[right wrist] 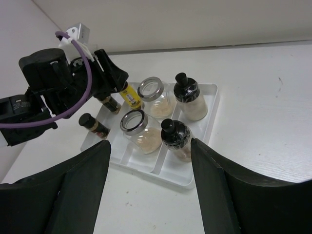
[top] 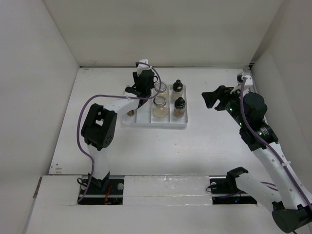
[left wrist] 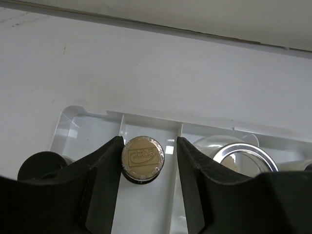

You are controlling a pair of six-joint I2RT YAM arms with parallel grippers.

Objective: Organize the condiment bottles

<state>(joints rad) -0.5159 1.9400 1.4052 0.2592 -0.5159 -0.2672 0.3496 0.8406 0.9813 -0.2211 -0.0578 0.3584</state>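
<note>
The condiment bottles stand in the white ridged tray. They are two clear jars, two black-capped bottles with pale contents, two small dark bottles and a slim yellow bottle. My left gripper hangs over the tray's far left and straddles the yellow bottle's gold cap. Its left finger touches the cap and its right finger stands clear of it. My right gripper hovers open to the right of the tray, holding nothing.
White walls enclose the table on three sides. Bare tabletop lies right of the tray and in front of it. The left arm's purple cable loops over the table left of the tray.
</note>
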